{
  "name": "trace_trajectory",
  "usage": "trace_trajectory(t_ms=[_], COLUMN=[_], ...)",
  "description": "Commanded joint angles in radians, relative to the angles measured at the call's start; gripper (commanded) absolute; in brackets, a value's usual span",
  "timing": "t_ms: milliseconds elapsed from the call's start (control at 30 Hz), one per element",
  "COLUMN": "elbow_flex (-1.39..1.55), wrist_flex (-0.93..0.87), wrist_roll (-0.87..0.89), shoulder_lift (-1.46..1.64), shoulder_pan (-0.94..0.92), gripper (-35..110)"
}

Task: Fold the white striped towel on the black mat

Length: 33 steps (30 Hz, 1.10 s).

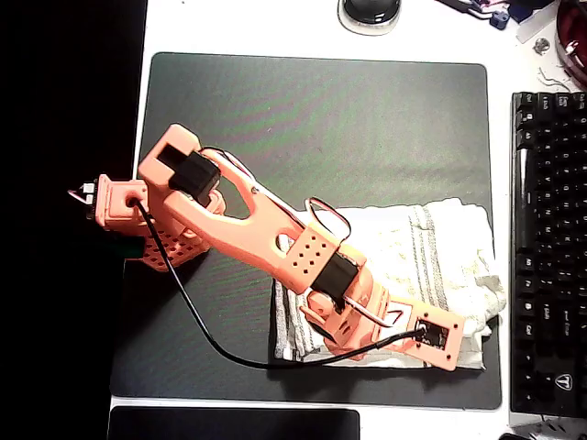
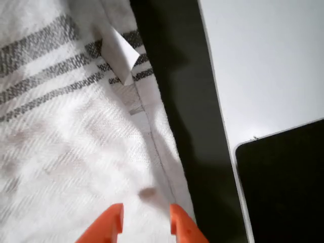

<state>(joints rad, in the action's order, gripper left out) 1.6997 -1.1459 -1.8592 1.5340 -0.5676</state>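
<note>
The white striped towel (image 1: 431, 247) lies folded in a rough rectangle on the lower right part of the black mat (image 1: 321, 119), its grey stripes running across it. My orange gripper (image 1: 371, 341) hangs low over the towel's front edge. In the wrist view the gripper (image 2: 147, 223) is open by a narrow gap, its two orange fingertips (image 2: 114, 225) just above the towel (image 2: 66, 142) beside its hem. A small white tag (image 2: 119, 53) sticks up near the stripes. The mat (image 2: 187, 101) shows as a dark strip right of the hem. Nothing is between the fingers.
A black keyboard (image 1: 550, 247) stands off the mat's right edge. A smaller dark pad (image 1: 234, 423) lies below the mat on the white table (image 2: 263, 66). A dark round object (image 1: 370, 11) sits at the top. The arm's base (image 1: 119, 211) is at the mat's left edge.
</note>
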Motion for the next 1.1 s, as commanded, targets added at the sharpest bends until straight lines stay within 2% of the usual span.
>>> trace_trajectory(t_ms=[0, 167, 433, 633, 733, 800, 1067], elbow_flex=[-0.046, 0.034, 0.379, 0.583, 0.709, 0.811, 1.315], wrist_flex=[-0.087, -0.187, -0.161, -0.086, -0.017, 0.008, 0.044], wrist_roll=[0.009, 0.081, 0.178, 0.184, 0.196, 0.216, 0.288], shoulder_lift=[0.123, 0.316, 0.655, 0.739, 0.85, 0.968, 1.563], shoulder_pan=[0.028, 0.169, 0.502, 0.571, 0.584, 0.603, 0.658], gripper=[12, 11, 13, 12, 5, 1, 0])
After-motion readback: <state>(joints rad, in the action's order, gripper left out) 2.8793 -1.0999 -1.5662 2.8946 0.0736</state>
